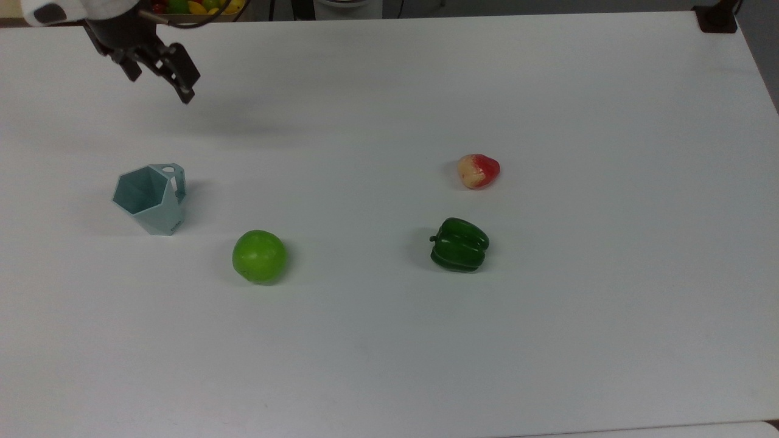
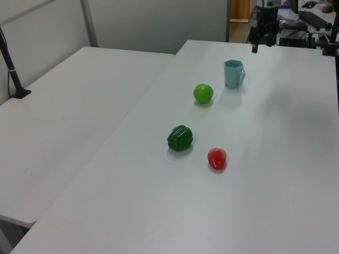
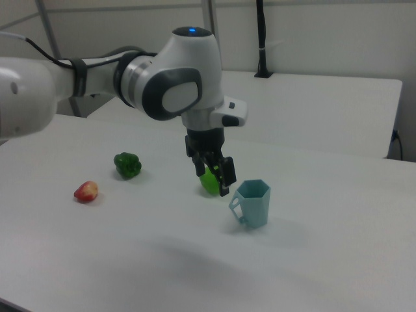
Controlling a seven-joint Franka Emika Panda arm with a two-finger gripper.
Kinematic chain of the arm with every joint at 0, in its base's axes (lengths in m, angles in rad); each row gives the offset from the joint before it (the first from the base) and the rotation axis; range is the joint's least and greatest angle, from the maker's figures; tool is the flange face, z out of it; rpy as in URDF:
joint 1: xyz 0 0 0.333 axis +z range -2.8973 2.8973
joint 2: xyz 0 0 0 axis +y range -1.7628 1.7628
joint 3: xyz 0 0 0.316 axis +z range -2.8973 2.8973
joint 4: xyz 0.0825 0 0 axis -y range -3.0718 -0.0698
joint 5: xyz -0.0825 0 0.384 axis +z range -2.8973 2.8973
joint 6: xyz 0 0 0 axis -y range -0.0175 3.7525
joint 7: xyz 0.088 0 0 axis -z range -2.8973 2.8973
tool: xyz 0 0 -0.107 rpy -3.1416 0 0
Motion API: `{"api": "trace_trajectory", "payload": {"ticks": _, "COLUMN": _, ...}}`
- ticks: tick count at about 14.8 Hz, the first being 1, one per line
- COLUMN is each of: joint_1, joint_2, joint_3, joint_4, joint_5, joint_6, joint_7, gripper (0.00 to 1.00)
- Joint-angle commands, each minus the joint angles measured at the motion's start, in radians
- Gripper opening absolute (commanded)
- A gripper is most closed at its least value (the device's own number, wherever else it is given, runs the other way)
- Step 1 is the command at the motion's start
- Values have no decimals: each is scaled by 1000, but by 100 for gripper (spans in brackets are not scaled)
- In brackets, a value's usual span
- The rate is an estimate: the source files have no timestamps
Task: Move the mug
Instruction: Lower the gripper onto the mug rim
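The pale blue-green faceted mug (image 1: 149, 198) stands upright on the white table (image 1: 389, 340) at the top view's left, with its handle toward the far side. It is also in the left view (image 2: 233, 74) and the right view (image 3: 253, 203). My gripper (image 1: 159, 82) hangs open and empty above the table, beyond the mug and apart from it. The left view has the gripper (image 2: 262, 45) behind the mug. In the right view the gripper (image 3: 213, 177) is just left of the mug's rim.
A green apple (image 1: 259, 256) lies near the mug and is partly covered by the gripper in the right view. A green bell pepper (image 1: 459, 244) and a red-yellow fruit (image 1: 478, 171) lie further right. A box of fruit (image 1: 195, 7) sits past the far edge.
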Motion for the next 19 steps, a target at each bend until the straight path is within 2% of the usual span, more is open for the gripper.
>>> {"api": "trace_trajectory", "payload": {"ticks": 1, "joint_1": -11, "joint_2": 63, "joint_3": -3, "joint_4": 19, "joint_5": 53, "joint_6": 94, "joint_7": 28, "gripper": 100}}
{"api": "trace_trajectory", "payload": {"ticks": 9, "joint_1": -13, "joint_2": 178, "joint_3": -1, "joint_4": 15, "joint_5": 96, "joint_6": 267, "joint_7": 137, "gripper": 98}}
{"api": "trace_trajectory", "payload": {"ticks": 19, "joint_1": -8, "joint_2": 227, "joint_3": -3, "joint_4": 10, "joint_5": 88, "joint_6": 296, "joint_7": 137, "gripper": 95}}
